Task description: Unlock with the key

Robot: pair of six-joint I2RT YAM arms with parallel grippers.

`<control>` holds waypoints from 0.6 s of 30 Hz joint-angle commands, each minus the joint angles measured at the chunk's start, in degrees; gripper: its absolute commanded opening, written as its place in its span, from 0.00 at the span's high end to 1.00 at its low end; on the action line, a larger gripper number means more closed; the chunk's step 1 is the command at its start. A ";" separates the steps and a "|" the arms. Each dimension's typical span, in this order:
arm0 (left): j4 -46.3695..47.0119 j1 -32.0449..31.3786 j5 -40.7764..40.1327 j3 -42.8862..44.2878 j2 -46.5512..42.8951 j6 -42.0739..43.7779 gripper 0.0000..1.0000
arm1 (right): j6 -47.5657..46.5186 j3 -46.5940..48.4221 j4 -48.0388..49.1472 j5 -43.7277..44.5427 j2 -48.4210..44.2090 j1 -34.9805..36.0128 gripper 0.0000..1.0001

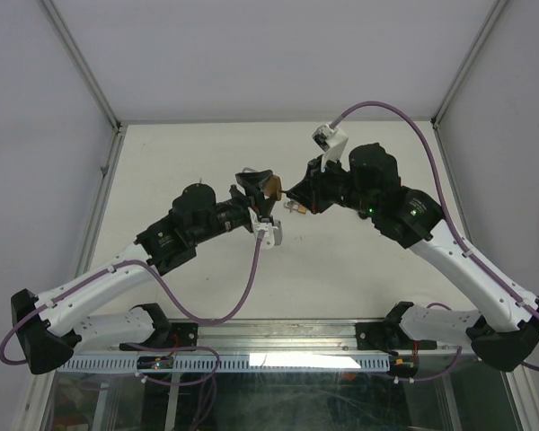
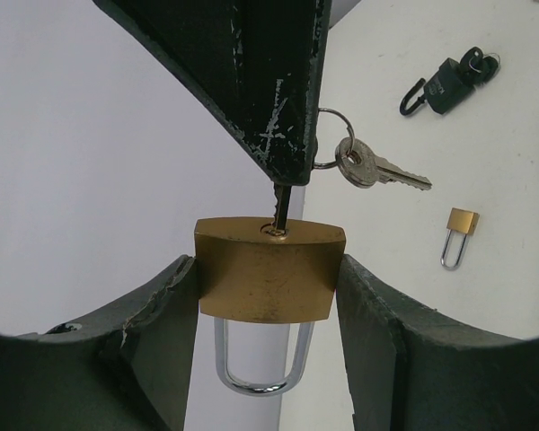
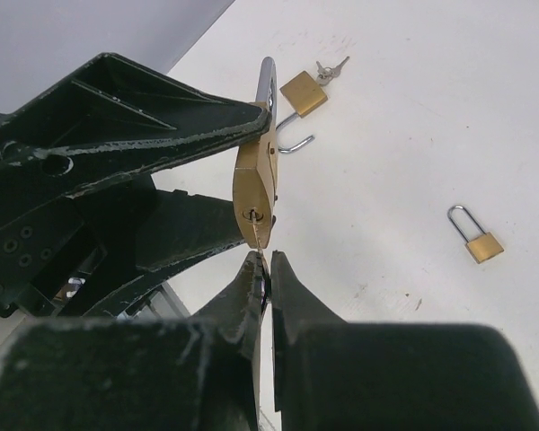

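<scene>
A brass padlock (image 2: 269, 269) is clamped by its sides between the fingers of my left gripper (image 2: 269, 292), held up off the table with its steel shackle (image 2: 256, 382) pushed into the body. The key (image 2: 280, 205) sits in the keyhole on the lock's face. My right gripper (image 3: 268, 269) is shut on the key's head, fingertips just short of the lock (image 3: 254, 184). A ring with a spare key (image 2: 377, 169) hangs from the held key. In the top view, the left gripper (image 1: 262, 193) and right gripper (image 1: 298, 193) meet at the padlock (image 1: 271, 187) above mid-table.
On the white table lie a black padlock with keys (image 2: 449, 83), a small brass padlock (image 3: 478, 238) and a brass padlock with its shackle open (image 3: 303, 94) beside a key bunch (image 3: 331, 69). Grey walls enclose the table's back and sides.
</scene>
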 commanded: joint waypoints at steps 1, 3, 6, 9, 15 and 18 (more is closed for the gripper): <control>7.86 -4.59 6.67 1.10 1.33 0.58 1.00 | 2.30 2.92 10.46 -1.46 0.70 1.39 1.00; 8.87 -4.73 7.00 0.80 1.51 0.97 1.00 | 2.67 1.89 12.52 -1.60 -0.23 1.44 1.00; 9.80 -4.73 10.49 0.25 1.58 1.30 1.00 | 0.71 -0.43 16.21 -5.40 -1.80 1.50 1.00; 9.22 -4.52 13.00 0.99 2.22 -0.58 1.00 | -1.75 -1.33 17.23 -8.42 -2.46 1.53 1.00; 6.19 -3.96 12.73 2.19 2.74 -1.18 1.00 | -7.12 1.46 8.16 -10.01 -2.02 1.53 1.00; 3.66 -3.94 13.65 3.40 3.27 -0.97 1.00 | -10.00 3.10 4.16 -11.66 -1.22 1.53 1.00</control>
